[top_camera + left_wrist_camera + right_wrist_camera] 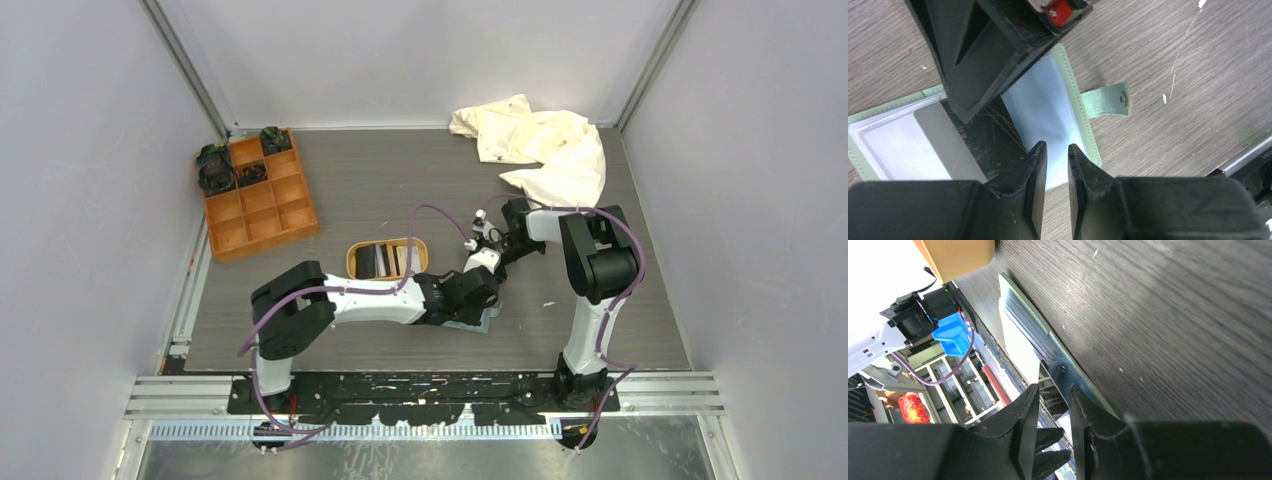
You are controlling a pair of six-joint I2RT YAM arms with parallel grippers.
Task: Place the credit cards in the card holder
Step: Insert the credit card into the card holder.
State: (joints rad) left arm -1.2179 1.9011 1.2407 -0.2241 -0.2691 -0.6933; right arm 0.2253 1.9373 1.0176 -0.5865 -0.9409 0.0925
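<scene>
The sage-green card holder lies open and flat on the table, its snap tab pointing right. A black card lies across its middle, and a grey-white card sits in the left sleeve. My left gripper hovers over the right sleeve with the jaws a narrow gap apart and nothing between them. My right gripper is also narrowly open; its tips reach low toward the black card at a slant. In the top view both grippers meet over the holder. More cards lie in the tray.
An oval tan tray stands just left of the grippers. An orange compartment box with dark items is at the back left. A cream cloth lies at the back right. White walls close in on both sides.
</scene>
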